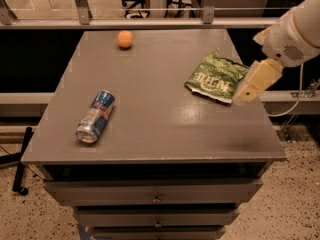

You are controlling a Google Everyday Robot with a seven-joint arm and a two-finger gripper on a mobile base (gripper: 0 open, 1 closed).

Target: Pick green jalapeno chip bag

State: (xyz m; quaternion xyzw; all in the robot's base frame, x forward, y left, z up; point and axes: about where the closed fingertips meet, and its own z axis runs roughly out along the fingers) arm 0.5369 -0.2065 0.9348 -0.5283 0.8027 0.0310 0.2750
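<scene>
The green jalapeno chip bag (216, 77) lies flat on the right side of the grey table (155, 129), white lettering up and its white edge toward the front right. The gripper (250, 88) comes in from the right on a white arm (295, 29). Its cream-coloured fingers (259, 79) hang at the bag's right edge, well above the table's right rim. It holds nothing that I can see.
A blue-and-silver drink can (96, 116) lies on its side at the front left. A small orange ball (125, 39) sits at the back. A metal railing (150, 9) runs behind the table. Drawers (155, 199) are below the front edge.
</scene>
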